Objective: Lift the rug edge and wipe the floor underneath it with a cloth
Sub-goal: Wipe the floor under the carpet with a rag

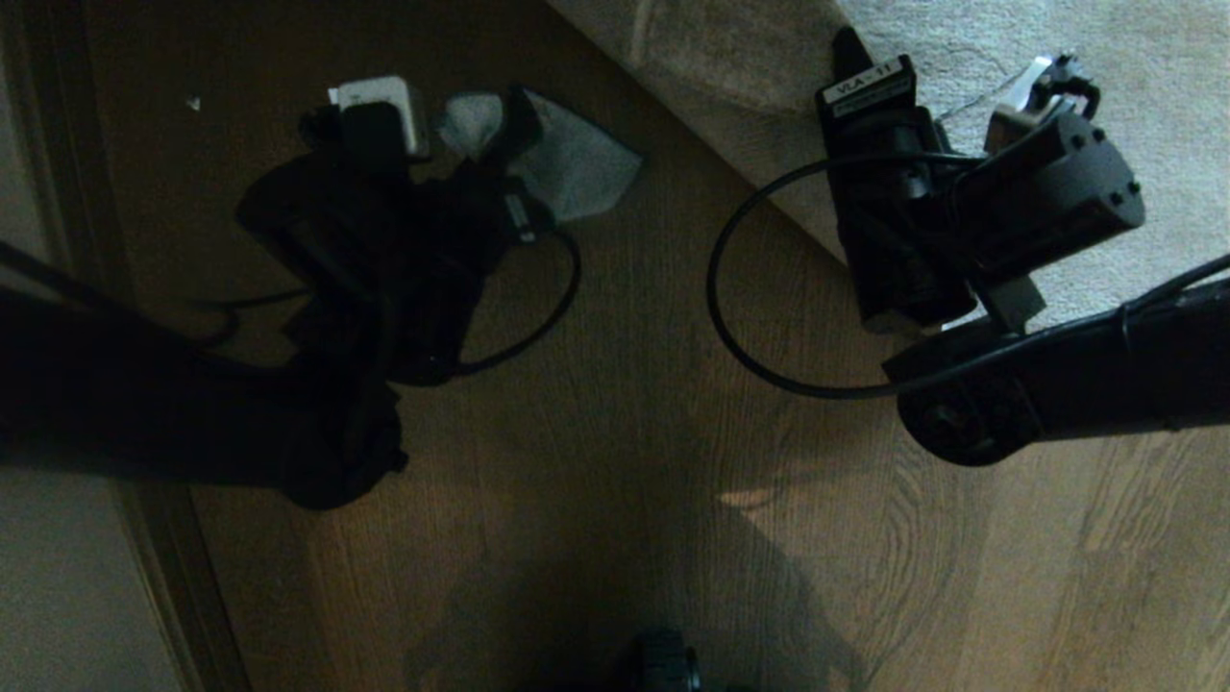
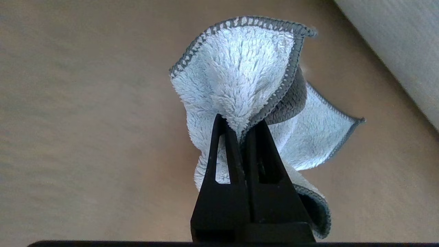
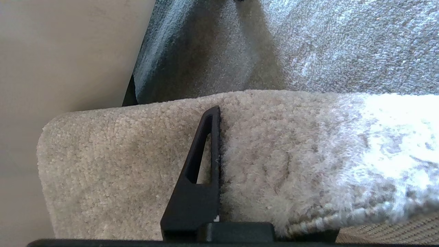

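My left gripper (image 2: 240, 127) is shut on the cloth (image 2: 240, 68), a small fluffy pale grey cloth with a darker stitched hem that hangs bunched over the brown wood floor (image 2: 85, 120). In the head view this gripper (image 1: 519, 120) and the cloth (image 1: 577, 168) sit left of the rug edge (image 1: 730, 163), apart from it. My right gripper (image 3: 223, 116) is shut on the rug edge (image 3: 137, 147) near its square corner. One black finger (image 3: 202, 164) lies on the plush pile and the other is hidden under it. The held flap stands raised above the rest of the rug (image 3: 343, 41).
The big pale rug (image 1: 1057, 58) fills the far right of the head view. A pale wall with a dark strip along it (image 1: 58, 577) runs down the left side. Black cables (image 1: 730, 317) loop from both wrists over the bare floor (image 1: 634, 432).
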Controlling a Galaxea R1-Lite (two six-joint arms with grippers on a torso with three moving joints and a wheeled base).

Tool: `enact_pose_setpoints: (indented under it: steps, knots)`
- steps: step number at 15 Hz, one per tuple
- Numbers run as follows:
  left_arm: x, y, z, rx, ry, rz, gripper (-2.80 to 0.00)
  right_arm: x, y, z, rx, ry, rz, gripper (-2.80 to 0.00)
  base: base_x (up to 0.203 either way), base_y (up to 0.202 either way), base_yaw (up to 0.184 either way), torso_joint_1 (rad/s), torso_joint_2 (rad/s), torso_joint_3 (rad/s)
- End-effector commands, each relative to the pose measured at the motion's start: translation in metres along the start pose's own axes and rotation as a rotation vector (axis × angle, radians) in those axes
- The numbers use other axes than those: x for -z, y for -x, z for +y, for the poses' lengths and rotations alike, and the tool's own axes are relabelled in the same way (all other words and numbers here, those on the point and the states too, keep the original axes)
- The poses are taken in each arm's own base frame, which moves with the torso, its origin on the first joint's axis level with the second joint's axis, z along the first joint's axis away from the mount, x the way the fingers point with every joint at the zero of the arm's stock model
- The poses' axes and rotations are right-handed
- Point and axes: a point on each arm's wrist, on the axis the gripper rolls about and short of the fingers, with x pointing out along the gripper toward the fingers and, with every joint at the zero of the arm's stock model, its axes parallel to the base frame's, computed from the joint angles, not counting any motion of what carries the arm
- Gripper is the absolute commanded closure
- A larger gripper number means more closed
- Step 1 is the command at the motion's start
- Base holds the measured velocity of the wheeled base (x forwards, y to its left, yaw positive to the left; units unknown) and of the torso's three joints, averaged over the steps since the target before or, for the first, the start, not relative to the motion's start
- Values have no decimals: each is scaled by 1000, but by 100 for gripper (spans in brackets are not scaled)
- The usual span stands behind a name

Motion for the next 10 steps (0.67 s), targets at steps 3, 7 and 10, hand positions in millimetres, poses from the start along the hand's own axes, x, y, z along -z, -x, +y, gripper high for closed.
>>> enact_pose_setpoints:
  steps: [3,7,10]
  knots:
    - [-32,-3,30,-77,-8,-71,0,-3,1,3,-24,-23,-33,0,0,0,0,0,0,0]
    - [-61,7,44,-97,-13,-94,0,-3,1,3,-23,-24,-32,0,0,0,0,0,0,0]
    - [-65,32,35,-46,-1,-60,0,-3,1,3,-24,-24,-33,0,0,0,0,0,0,0]
